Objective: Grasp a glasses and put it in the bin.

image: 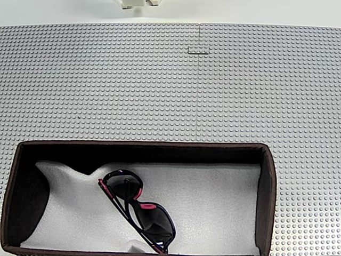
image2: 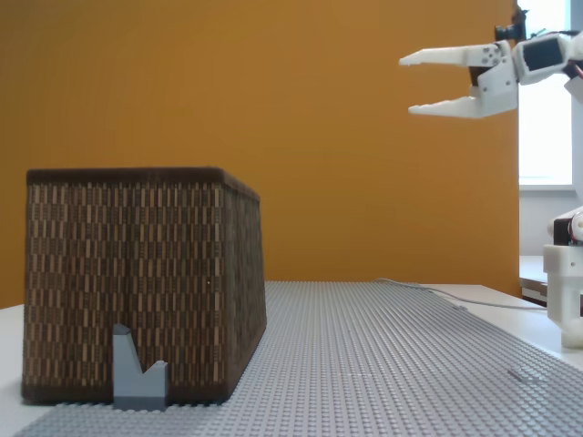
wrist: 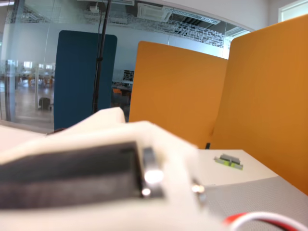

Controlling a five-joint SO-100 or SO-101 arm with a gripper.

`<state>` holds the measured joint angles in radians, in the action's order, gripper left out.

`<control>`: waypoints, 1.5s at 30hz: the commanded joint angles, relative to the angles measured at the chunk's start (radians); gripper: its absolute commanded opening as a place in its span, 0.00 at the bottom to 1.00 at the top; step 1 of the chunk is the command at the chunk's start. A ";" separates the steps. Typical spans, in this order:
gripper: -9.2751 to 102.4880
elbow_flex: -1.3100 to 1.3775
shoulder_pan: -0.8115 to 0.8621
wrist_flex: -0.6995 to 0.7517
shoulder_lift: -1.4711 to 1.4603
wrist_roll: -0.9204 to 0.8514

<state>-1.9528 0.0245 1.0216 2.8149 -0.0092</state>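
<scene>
Grey studded counter point(image: 160, 90) is carrying the brown bin point(image: 265, 186), where the glasses point(image: 137, 209) are lying on white foam lining. High above, well apart, the tool point(image2: 407, 85) is hanging open and empty. Judging so, the placing looks done; only returning to rest seems called for.

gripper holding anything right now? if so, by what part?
Nothing held. The gripper is open and empty, raised high above the table. The sunglasses lie inside the bin on its white lining.

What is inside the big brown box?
In a fixed view from above, the bin holds black sunglasses lying on white foam lining. What lies under the foam is covered.
</scene>
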 commanded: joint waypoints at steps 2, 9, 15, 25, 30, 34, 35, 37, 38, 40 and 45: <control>0.33 -0.063 0.006 -0.051 0.069 -0.020; 0.33 -0.098 0.011 -0.115 0.071 -0.015; 0.33 -0.169 0.014 -0.232 0.080 -0.012; 0.32 -0.150 0.000 -0.183 0.069 -0.051; 0.32 -0.087 -0.005 -0.087 0.078 -0.074; 0.32 -0.057 -0.005 0.003 0.081 -0.098; 0.32 -0.057 -0.006 0.028 0.083 -0.101; 0.32 -0.077 -0.003 0.049 0.114 -0.112; 0.32 -0.091 0.003 0.051 0.130 -0.112; 0.32 -0.103 0.006 0.049 0.133 -0.109; 0.31 -0.104 -0.005 0.123 0.117 -0.092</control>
<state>-2.0586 0.0215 1.1045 2.9192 -0.0920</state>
